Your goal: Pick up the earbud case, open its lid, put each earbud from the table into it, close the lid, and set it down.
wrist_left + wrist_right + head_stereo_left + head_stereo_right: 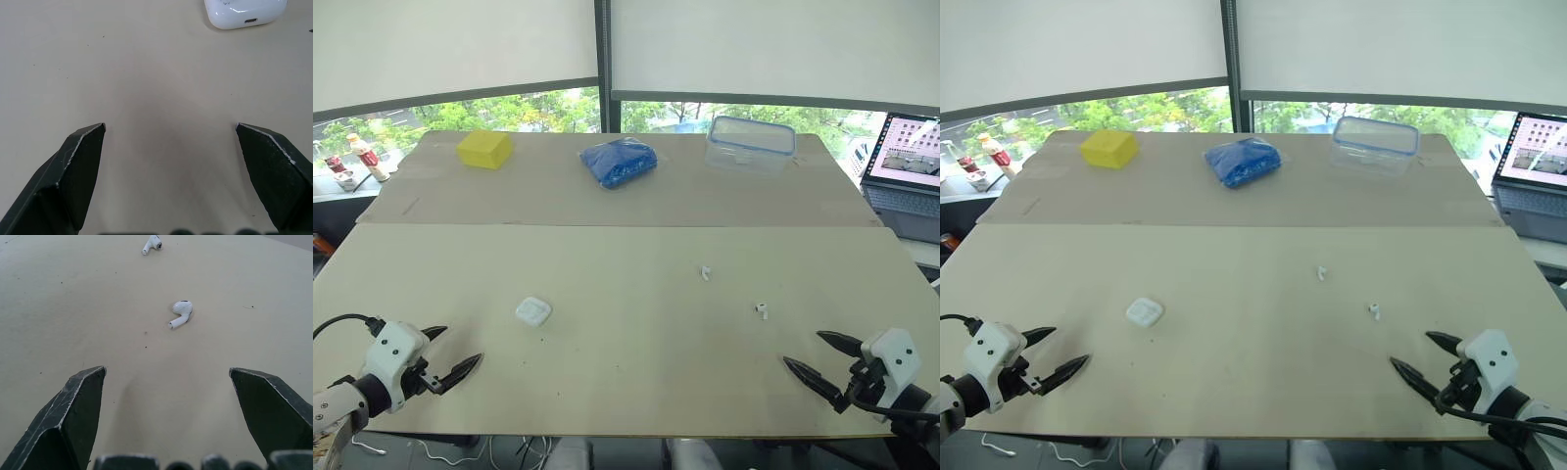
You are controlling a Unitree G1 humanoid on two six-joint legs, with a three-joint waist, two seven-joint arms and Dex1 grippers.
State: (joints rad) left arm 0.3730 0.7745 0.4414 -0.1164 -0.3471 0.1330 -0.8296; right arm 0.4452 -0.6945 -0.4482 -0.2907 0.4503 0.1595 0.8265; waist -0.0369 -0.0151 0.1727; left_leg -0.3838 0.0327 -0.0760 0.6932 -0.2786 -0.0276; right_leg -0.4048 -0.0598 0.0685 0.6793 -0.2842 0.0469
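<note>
Table [626, 392]: big beige board, second board butted behind it. The near board is the work area; clutter is parked on the far one, well apart from the task things.

Laptop [906, 171] sits off the table's right edge, screen lit, text too small to read. Clear plastic container [750, 143] with a blue-rimmed lid, blue bag [619, 161] and yellow block [484, 149] stand in a row along the far board. No labels legible on any of them.

Left gripper [463, 344] is low over the near left edge, fingers spread wide, holding nothing. Right gripper [802, 348] is at the near right edge, also spread and empty. Likely a start pose: each arm waits on the side of the thing it will reach.

Earbud case [532, 312] lies flat on the near board left of centre, lid closed, just ahead of the left gripper. The left wrist view shows its charging port facing the fingers; no logo visible. Judged first step: the left arm picks it up.

Two earbuds lie loose right of centre, apart from each other: the far earbud [706, 273] and the near earbud [762, 310], the near one ahead of the right gripper. Both are white, no markings readable. Nothing of the task is done yet.
</note>
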